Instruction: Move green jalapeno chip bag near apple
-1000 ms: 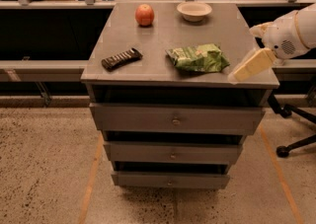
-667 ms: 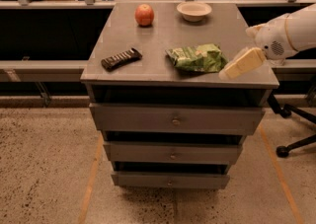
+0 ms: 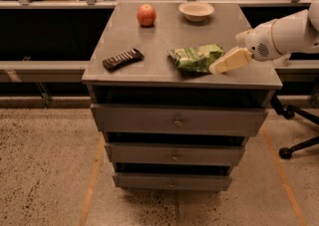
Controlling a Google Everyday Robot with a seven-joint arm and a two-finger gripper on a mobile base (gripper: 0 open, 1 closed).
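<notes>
as the gripper (image 3: 219,65) hung at the right edge of the green jalapeno chip bag (image 3: 195,56), near the front of the bench (image 3: 164,36), it was still open and holding nothing. a sound grasp would take the crumpled foil mid-body and lift it clear. the apple (image 3: 146,15) sat well apart at rear left; the chocolate bar (image 3: 123,59) and white bowl (image 3: 196,10) lay off the likely path.

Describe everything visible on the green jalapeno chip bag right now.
The green jalapeno chip bag is a crumpled, shiny bright-green foil packet with pale markings, lying flat on the grey cabinet top near the front right. It sits well apart from the apple at the back left. The gripper is at the bag's right edge, its tip overlapping it in view; whether it actually touches cannot be told. Nothing else touches the bag.
</notes>
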